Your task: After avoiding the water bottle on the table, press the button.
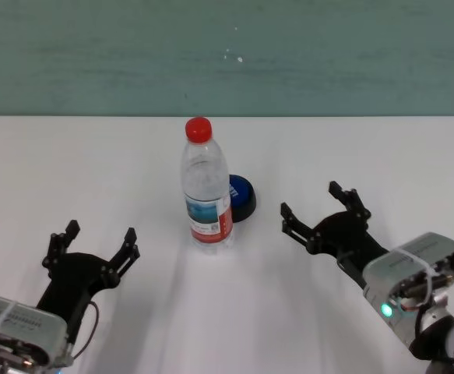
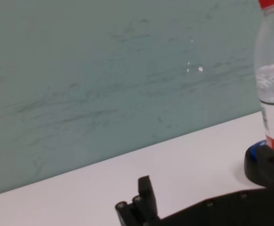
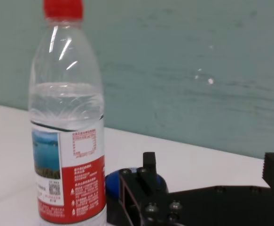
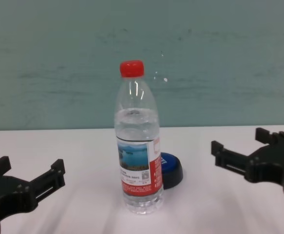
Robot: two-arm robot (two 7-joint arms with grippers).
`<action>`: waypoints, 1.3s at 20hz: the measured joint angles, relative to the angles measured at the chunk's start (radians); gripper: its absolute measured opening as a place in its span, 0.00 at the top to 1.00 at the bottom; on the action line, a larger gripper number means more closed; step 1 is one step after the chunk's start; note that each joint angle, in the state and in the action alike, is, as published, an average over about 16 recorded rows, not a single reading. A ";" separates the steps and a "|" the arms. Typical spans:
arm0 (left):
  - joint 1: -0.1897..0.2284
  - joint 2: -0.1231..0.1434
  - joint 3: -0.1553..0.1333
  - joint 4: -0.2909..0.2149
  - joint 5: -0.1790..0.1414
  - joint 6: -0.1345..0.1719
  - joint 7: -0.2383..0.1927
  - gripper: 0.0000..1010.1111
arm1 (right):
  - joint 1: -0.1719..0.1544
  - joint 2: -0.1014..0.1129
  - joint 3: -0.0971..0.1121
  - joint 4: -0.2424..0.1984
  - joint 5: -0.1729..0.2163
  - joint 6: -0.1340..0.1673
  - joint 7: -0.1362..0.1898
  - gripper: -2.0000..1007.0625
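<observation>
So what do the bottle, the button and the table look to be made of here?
The bottle looks like thin clear plastic: you see water and highlights through it, with a glossy printed label and a red screw cap, probably plastic. The button seems moulded plastic, a smooth blue dome on a black base. The table is smooth, plain white, perhaps laminate; the look leaves that open.

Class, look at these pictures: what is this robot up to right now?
Nothing is held yet. A tall clear plastic water bottle with a red cap stands upright on the white table, partly hiding the low blue button behind it. The right tool, open, hovers beside the button; the left tool waits open nearer the robot.
</observation>
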 joint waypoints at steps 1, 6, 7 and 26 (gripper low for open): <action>0.000 0.000 0.000 0.000 0.000 0.000 0.000 0.01 | -0.010 -0.004 0.005 0.001 0.007 -0.012 -0.001 0.00; 0.000 0.000 0.000 0.000 0.000 0.000 0.000 0.01 | -0.056 -0.025 0.037 0.003 0.038 -0.070 -0.010 0.00; 0.000 0.000 0.000 0.000 0.000 0.000 0.000 0.01 | -0.064 -0.029 0.043 0.004 0.043 -0.081 -0.013 0.00; 0.000 0.000 0.000 0.000 0.000 0.000 0.000 0.01 | -0.102 -0.068 0.075 0.016 0.016 -0.110 -0.035 0.00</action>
